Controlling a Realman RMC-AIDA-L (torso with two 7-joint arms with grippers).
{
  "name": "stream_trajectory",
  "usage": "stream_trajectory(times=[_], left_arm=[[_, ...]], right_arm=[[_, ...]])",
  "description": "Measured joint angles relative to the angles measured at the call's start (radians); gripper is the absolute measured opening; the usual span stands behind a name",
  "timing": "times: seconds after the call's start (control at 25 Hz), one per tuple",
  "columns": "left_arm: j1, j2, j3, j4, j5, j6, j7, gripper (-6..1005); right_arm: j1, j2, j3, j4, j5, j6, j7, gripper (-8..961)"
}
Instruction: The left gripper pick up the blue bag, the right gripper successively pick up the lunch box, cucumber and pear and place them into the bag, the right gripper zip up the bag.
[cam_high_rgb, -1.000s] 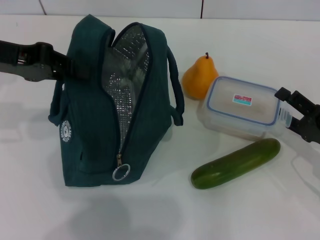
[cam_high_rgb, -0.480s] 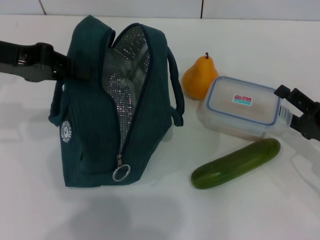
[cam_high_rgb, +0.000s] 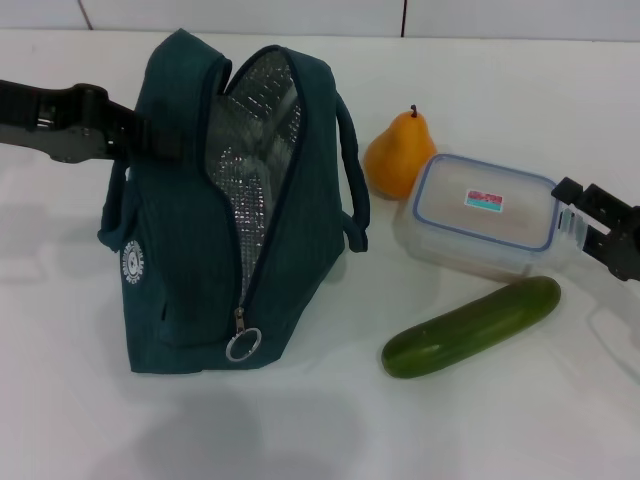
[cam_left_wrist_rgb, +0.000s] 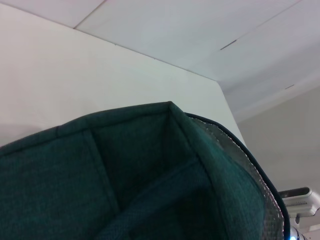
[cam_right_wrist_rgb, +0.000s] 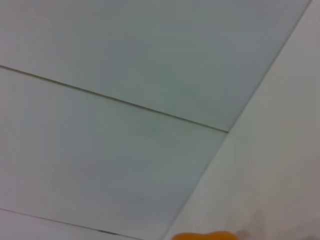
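- The left gripper (cam_high_rgb: 150, 138) is clamping the blue bag (cam_high_rgb: 230, 220), standing unzipped
- The right gripper (cam_high_rgb: 590, 225), fingers apart, is flanking the lunch box (cam_high_rgb: 485, 215)
- The pear (cam_high_rgb: 400, 150) is sitting behind, the cucumber (cam_high_rgb: 472, 326) lying in front

The blue bag (cam_high_rgb: 225, 220) stands just right of the left gripper (cam_high_rgb: 150, 138). Left of the right gripper (cam_high_rgb: 585, 225) lies the lunch box (cam_high_rgb: 485, 215), the pear (cam_high_rgb: 400, 155) behind it, the cucumber (cam_high_rgb: 470, 327) before it.
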Motion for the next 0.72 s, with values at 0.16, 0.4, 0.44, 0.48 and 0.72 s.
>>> stream_trajectory(times=[0.16, 0.4, 0.44, 0.48, 0.72], left_arm=[[0.0, 0.0, 0.0, 0.0, 0.0, 0.0, 0.001, 40], [-0.002, 0.0, 0.002, 0.0, 0.0, 0.0, 0.001, 40], [-0.001, 0.0, 0.002, 0.0, 0.0, 0.0, 0.001, 40], [0.0, 0.0, 0.002, 0.0, 0.0, 0.0, 0.002, 40], [0.002, 0.0, 0.002, 0.0, 0.0, 0.0, 0.005, 40]], right_arm=[[0.0, -0.004, -0.012, 0.001, 0.0, 0.013, 0.003, 597], [0.004, 0.0, -0.016, 0.003, -0.001, 0.015, 0.004, 430], [0.004, 0.0, -0.016, 0.003, -0.001, 0.016, 0.004, 409], [0.004, 0.0, -0.017, 0.003, -0.001, 0.016, 0.004, 387], [0.005, 0.001, -0.024, 0.003, 0.0, 0.021, 0.004, 219]])
